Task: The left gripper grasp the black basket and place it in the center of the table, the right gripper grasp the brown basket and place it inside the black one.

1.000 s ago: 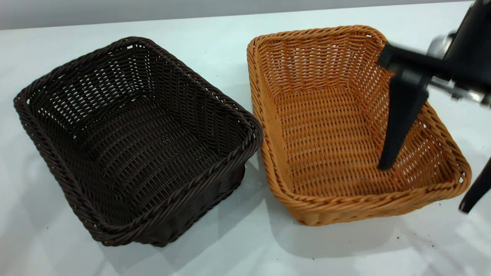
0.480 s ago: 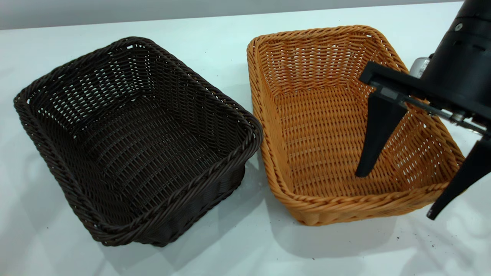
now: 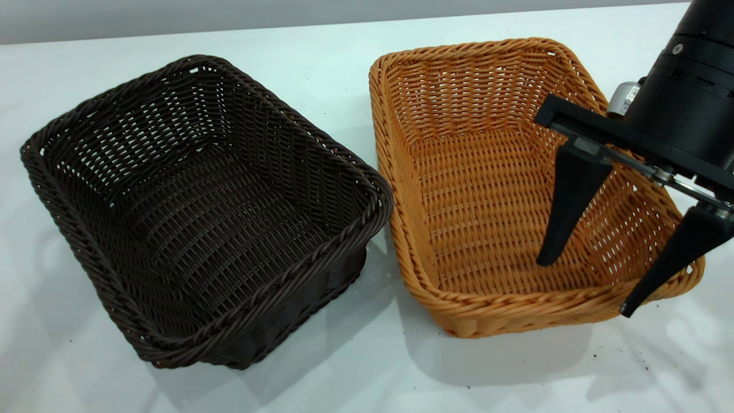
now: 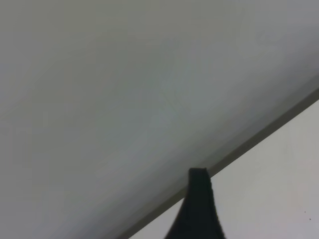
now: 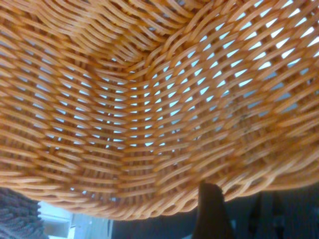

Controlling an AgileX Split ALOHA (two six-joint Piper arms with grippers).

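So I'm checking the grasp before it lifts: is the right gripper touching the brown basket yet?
Cannot tell. In the exterior view the right gripper is open, straddling the brown basket wall, one finger inside, one outside; no plain contact or gap shows.

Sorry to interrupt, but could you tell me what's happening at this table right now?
Two wicker baskets sit side by side on the table, not nested yet. The right gripper is down at the brown basket with its jaws open, one finger inside and the other outside its near wall, apparently set to clamp that wall. The black basket stands untouched beside it. The left gripper is away from both baskets, over bare table.
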